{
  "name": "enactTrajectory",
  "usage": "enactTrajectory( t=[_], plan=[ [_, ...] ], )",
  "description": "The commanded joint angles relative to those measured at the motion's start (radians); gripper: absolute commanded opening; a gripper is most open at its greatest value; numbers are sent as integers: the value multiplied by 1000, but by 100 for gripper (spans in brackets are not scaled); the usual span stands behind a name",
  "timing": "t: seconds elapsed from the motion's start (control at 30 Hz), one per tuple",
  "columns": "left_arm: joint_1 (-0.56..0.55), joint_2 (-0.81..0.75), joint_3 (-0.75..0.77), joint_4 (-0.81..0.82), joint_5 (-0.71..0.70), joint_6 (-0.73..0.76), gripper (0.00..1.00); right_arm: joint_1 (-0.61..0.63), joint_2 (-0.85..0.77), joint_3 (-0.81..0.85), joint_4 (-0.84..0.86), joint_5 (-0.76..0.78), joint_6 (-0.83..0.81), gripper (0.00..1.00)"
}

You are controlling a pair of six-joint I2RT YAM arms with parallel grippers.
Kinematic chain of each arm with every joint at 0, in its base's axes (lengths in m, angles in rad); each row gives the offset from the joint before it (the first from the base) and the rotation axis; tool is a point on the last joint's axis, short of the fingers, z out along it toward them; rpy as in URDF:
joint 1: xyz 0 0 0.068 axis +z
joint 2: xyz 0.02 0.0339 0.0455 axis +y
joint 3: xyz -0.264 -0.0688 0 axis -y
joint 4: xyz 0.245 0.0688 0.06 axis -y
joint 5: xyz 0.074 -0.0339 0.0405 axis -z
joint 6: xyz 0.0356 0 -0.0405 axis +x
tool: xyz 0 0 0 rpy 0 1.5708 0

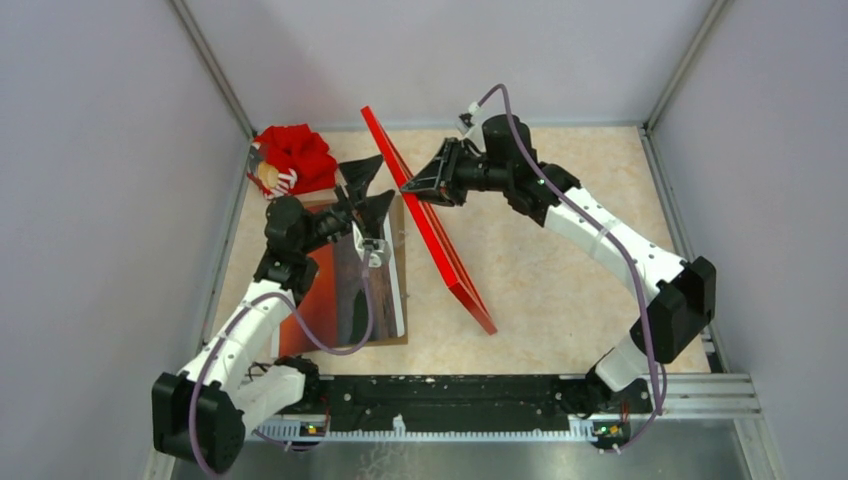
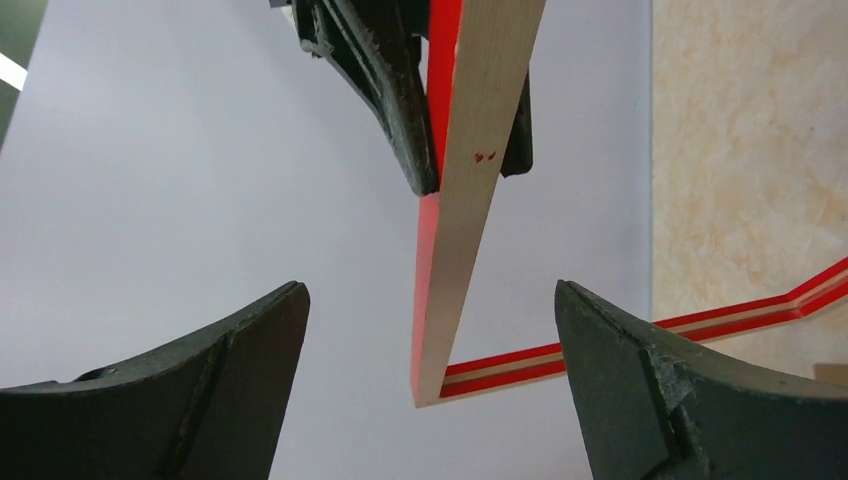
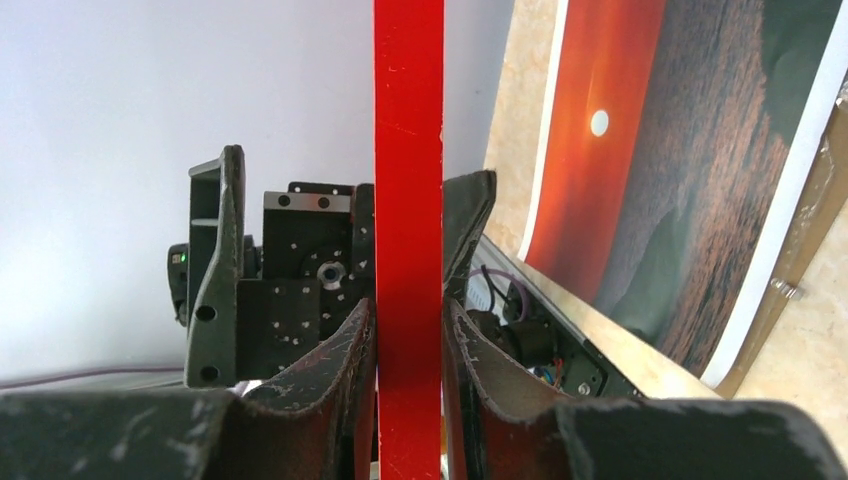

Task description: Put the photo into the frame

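A beige marbled tabletop [image 1: 560,260] is enclosed by pale grey walls [image 1: 100,150], and a red plush thing [image 1: 295,158] is seen in the far left corner. The frame [image 1: 440,250] is held on edge and tilted, its upper rail pinched by the right pincer [image 1: 405,187]. Its near corner seems to rest on the tabletop, though this cannot be told for sure. The left pincer [image 1: 368,190] is spread wide just beside the frame, holding nothing. The photo [image 3: 640,180] lies face up on a brown board [image 3: 812,210] at the left. The frame should probably be tipped down slowly with a firm pinch, so that the rail does not slip. The photo should not be swept aside by the lower edge.
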Motion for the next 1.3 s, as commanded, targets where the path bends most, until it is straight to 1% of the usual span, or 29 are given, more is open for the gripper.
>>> enactTrajectory(
  t=[0.0, 0.13, 0.2, 0.33, 0.4, 0.43, 0.47, 0.5, 0.53, 0.57, 0.63, 0.7, 0.77, 0.83, 0.97, 1.1, 1.17, 1.27],
  plan=[
    [-36, 47, 27, 64, 48, 178, 98, -1, -30, -18, 132, -50, 48, 0],
    [-68, 90, 74, -47, 31, 320, 91, -4, -38, -52, 148, -63, 56, 0],
    [-74, 110, 82, -78, 26, 374, 87, -8, -49, -70, 153, -66, 56, 0],
    [-89, 151, 82, -33, 7, 396, 72, -24, -74, -107, 162, -69, 62, 0],
    [-99, 169, 93, -35, 3, 405, 61, -35, -85, -118, 160, -69, 60, 1],
    [-105, 176, 99, -36, 2, 407, 53, -39, -90, -120, 154, -68, 55, 6],
    [-111, 182, 104, -37, 4, 411, 47, -45, -96, -122, 145, -65, 47, 15],
    [-116, 190, 110, -38, 4, 417, 42, -52, -102, -120, 131, -60, 34, 25],
    [-119, 197, 118, -38, 5, 421, 39, -57, -108, -116, 106, -53, 18, 37],
    [-125, 206, 129, -41, 3, 421, 37, -63, -113, -105, 76, -41, -9, 46],
    [-132, 220, 162, -71, 4, 424, 35, -68, -117, -42, -44, 8, -104, 59],
    [-136, 234, 195, -115, 5, 433, 34, -67, -107, 53, -209, 92, -243, 66],
    [-138, 246, 215, -135, 6, 440, 32, -64, -99, 136, -364, 173, -390, 76],
    [-141, 260, 231, -146, 12, 444, 32, -49, -105, 183, -471, 256, -475, 78],
    [-154, 300, 265, -161, 17, 458, 36, 2, -118, 233, -582, 378, -571, 78],
    [-181, 353, 301, -185, 7, 487, 41, 80, -61, 381, -739, 496, -639, 77],
    [-195, 376, 317, -182, -5, 490, 42, 101, -26, 427, -787, 544, -658, 75],
    [-218, 404, 344, -188, -26, 486, 41, 110, -12, 454, -807, 561, -671, 72]
  ],
)
